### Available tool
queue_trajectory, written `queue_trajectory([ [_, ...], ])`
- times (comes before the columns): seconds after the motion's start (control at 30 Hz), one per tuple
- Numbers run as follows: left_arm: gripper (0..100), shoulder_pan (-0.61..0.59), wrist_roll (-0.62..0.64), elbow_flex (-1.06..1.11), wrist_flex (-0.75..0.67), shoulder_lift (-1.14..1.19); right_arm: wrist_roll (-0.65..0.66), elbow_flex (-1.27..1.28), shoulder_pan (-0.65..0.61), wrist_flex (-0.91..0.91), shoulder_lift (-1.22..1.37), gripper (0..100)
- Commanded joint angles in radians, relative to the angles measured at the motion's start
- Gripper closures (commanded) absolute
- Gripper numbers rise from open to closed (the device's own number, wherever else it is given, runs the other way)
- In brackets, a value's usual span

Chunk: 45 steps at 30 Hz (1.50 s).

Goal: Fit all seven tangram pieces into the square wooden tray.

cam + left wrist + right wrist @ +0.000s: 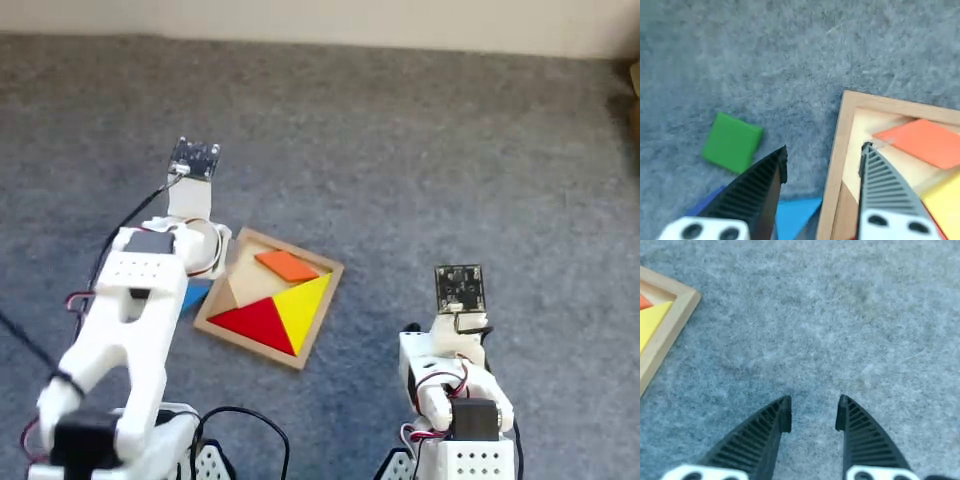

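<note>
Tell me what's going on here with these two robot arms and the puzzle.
It's a tangram job, partly done. The wooden tray holds an orange piece, a yellow triangle and a red triangle. The left arm is at the tray's edge, jaws open and empty, with a green square and a blue piece on the carpet beside it. The right arm sits over bare carpet, jaws open.
</note>
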Motion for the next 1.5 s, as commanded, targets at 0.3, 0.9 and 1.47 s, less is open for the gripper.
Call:
queue_trajectory([
  [0.3, 76, 0.137, -0.008, -0.177, -0.043, 0.286, 0.012, 0.139, 0.013, 0.004, -0.013, 84.3],
  [0.9, 77, 0.358, 0.029, -0.166, 0.1, 0.145, 0.014, 0.139, 0.013, 0.004, -0.013, 84.3],
  [1.47, 77, 0.213, 0.023, -0.165, 0.098, -0.028, 0.014, 0.139, 0.053, -0.002, -0.015, 84.3],
])
